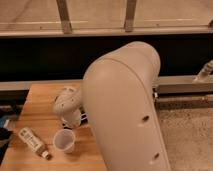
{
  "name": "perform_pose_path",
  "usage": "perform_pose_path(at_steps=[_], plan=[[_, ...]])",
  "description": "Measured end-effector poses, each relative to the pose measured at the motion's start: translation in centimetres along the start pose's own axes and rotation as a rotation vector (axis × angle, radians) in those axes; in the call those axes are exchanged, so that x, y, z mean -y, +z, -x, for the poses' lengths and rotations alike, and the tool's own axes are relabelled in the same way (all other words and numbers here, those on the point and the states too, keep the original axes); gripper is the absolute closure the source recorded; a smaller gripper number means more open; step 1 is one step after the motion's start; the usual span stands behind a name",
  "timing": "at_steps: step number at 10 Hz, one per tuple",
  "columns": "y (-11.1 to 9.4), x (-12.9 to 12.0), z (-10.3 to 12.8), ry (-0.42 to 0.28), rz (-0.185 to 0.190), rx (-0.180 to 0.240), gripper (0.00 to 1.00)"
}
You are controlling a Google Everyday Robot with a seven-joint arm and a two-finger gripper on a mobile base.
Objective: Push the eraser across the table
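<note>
My gripper (74, 116) hangs low over the middle of the light wooden table (37, 105), just behind the clear cup (64, 140). Its pale wrist housing (66, 101) and my big white arm (125, 110) fill the centre of the camera view. The eraser is partly hidden; some of it still shows by the gripper's fingers. The arm covers the table's right part.
A white-labelled bottle with a tan cap (32, 141) lies on the table's front left. The clear cup stands to its right. A dark wall and a metal rail (180, 82) run behind the table. Speckled floor (190, 135) lies to the right.
</note>
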Motion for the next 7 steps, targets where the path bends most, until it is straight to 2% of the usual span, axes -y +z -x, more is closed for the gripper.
perform_pose_path(at_steps=[1, 4, 7], plan=[[-0.7, 0.4, 0.1, 0.008, -0.013, 0.016, 1.0], [-0.8, 0.4, 0.1, 0.007, -0.015, 0.02, 1.0], [-1.3, 1.9, 0.1, 0.044, -0.033, 0.031, 0.98]])
